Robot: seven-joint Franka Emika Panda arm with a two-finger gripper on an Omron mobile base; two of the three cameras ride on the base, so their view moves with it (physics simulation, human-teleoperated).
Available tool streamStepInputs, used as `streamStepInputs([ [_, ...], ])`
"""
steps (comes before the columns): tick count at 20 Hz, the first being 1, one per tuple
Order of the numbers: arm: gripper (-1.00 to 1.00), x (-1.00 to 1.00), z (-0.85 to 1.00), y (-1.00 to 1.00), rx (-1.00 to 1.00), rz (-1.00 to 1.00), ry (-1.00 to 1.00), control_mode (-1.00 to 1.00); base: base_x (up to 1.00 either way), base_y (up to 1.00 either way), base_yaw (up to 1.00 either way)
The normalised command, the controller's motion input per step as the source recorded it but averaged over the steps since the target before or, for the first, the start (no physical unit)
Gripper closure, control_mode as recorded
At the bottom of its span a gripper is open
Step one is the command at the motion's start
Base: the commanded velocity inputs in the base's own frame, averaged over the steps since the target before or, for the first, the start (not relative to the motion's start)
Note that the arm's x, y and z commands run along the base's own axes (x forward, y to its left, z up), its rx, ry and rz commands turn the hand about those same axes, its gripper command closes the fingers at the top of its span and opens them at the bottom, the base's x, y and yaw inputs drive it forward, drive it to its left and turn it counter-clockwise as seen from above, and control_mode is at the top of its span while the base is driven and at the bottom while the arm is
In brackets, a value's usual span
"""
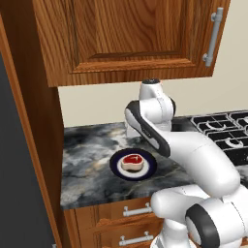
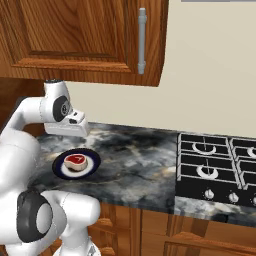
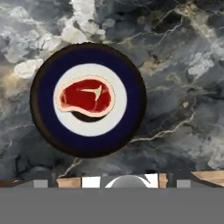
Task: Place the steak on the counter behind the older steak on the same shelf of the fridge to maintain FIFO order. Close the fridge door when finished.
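The steak lies on a dark-rimmed plate on the marble counter, untouched. In the hand view it sits ahead of the jaws and off to the left, so the gripper hangs above the plate but not squarely over the meat. The steak's long axis runs across that view, left to right. How wide the jaws stand cannot be told here; nothing is between them. My judgement: the hand must shift toward the steak before descending.
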Motion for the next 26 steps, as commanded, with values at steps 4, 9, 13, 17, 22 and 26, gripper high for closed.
streamStepInputs([
  [4,-1.0,0.04,-0.71,0.54,0.03,-0.54,0.04,-1.0,0.0,0.0,0.0],
  [9,-1.0,0.18,-0.55,0.27,0.09,-0.59,0.05,-1.0,0.0,0.0,0.0],
  [13,-1.0,0.34,-0.32,0.11,0.04,-0.59,0.03,-1.0,0.0,0.0,0.0],
  [17,-1.0,0.48,-0.13,0.04,0.0,-0.51,0.01,-1.0,0.0,0.0,0.0],
  [22,-1.0,0.38,-0.21,0.25,0.0,-0.4,0.0,-1.0,0.0,0.0,0.0],
  [26,-1.0,-0.02,-0.36,0.3,0.0,-0.29,0.0,-1.0,0.0,0.0,0.0],
])
